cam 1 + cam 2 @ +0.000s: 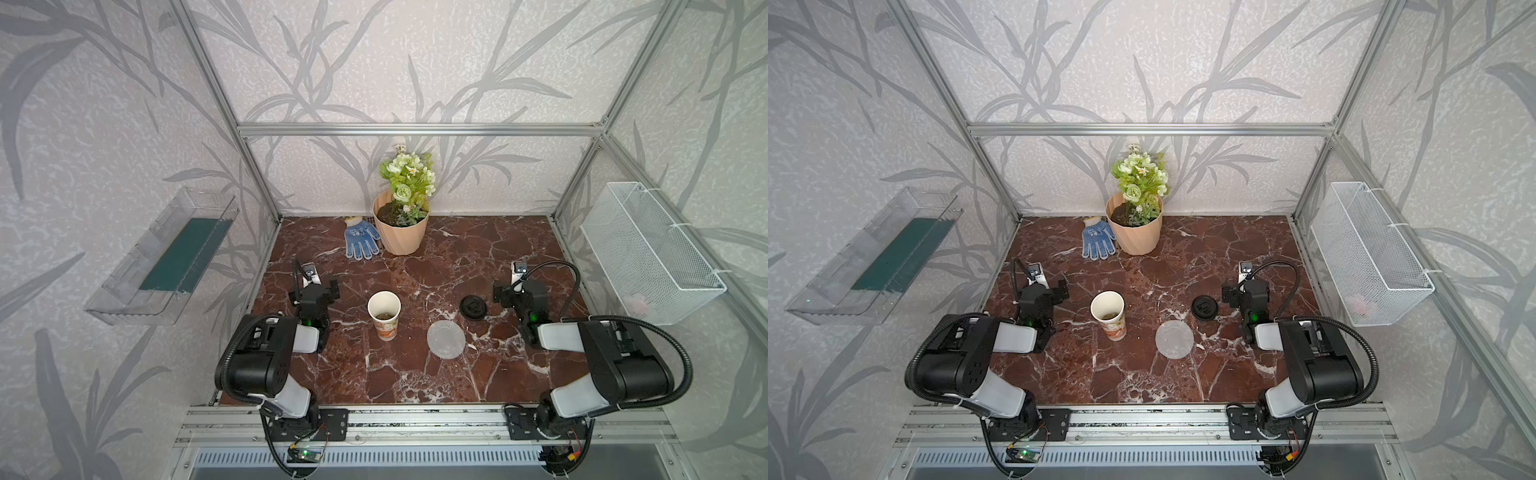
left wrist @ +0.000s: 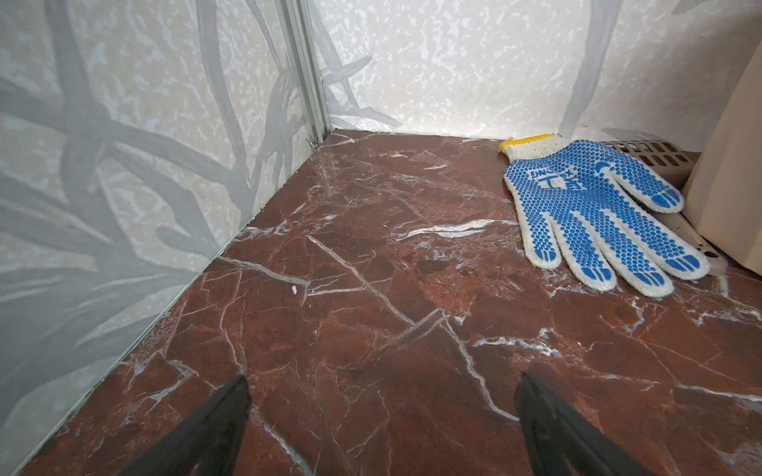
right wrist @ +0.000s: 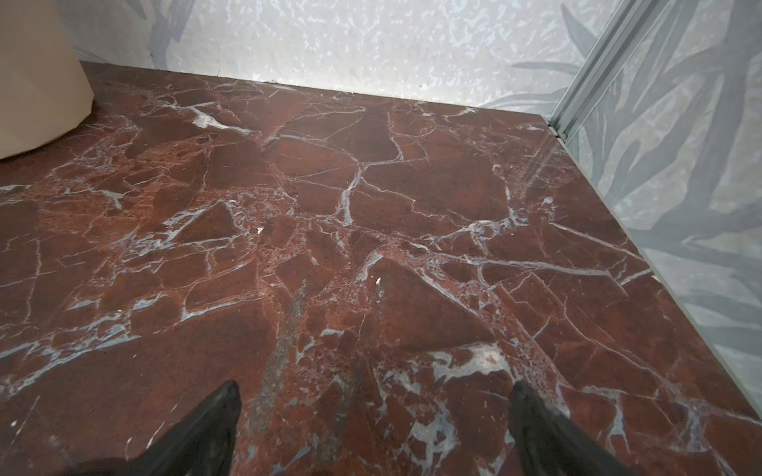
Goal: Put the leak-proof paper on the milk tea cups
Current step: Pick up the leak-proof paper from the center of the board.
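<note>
1. The milk tea cup stands upright on the table, a little left of its middle, its mouth uncovered and some dark bits at the bottom inside
2. The leak-proof paper lies flat near the table's middle, to the right of the cup and slightly nearer the front edge, apart from the cup
3. A black lid lies near the paper, farther toward the back and right edges, not touching it
4. The left gripper sits over bare marble by the left edge, facing the back left corner, jaws spread wide with nothing between them
5. The right gripper sits near the right edge, just beside the black lid, also spread wide and empty
6. At the back edge stands a peach flower pot, with a blue-dotted glove lying flat just to its left
</note>
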Available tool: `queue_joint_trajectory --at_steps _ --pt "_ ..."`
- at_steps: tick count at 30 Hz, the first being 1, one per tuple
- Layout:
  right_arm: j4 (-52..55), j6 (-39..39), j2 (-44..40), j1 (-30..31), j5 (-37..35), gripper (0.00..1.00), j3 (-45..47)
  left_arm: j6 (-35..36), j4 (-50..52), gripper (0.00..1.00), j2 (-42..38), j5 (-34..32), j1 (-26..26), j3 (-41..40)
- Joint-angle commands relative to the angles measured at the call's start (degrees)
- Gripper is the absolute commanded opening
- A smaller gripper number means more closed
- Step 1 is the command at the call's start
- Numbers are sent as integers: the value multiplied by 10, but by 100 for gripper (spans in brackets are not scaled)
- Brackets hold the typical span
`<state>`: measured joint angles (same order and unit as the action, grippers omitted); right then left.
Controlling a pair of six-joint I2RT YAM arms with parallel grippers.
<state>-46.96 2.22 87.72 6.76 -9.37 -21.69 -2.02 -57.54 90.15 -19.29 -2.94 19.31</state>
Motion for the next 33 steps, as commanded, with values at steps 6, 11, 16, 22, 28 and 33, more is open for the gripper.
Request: queue_joint_trajectory --at_steps 6,11,16,22,28,33 --pt "-23 -1 5 3 -7 99 -9 9 -11 99 5 1 1 10" --pt "-24 -3 4 1 -4 99 -9 -1 8 99 1 15 10 16" --pt "-25 -5 4 -3 3 99 -8 -4 14 99 1 20 15 17" --pt "-26 -5 4 -3 4 99 -7 4 -13 99 0 38 14 3" --pt "-25 1 -66 -3 -8 99 13 13 -55 98 -132 9 1 -71" --pt "284 -43 -259 9 20 95 -73 -50 262 99 -382 26 -12 17"
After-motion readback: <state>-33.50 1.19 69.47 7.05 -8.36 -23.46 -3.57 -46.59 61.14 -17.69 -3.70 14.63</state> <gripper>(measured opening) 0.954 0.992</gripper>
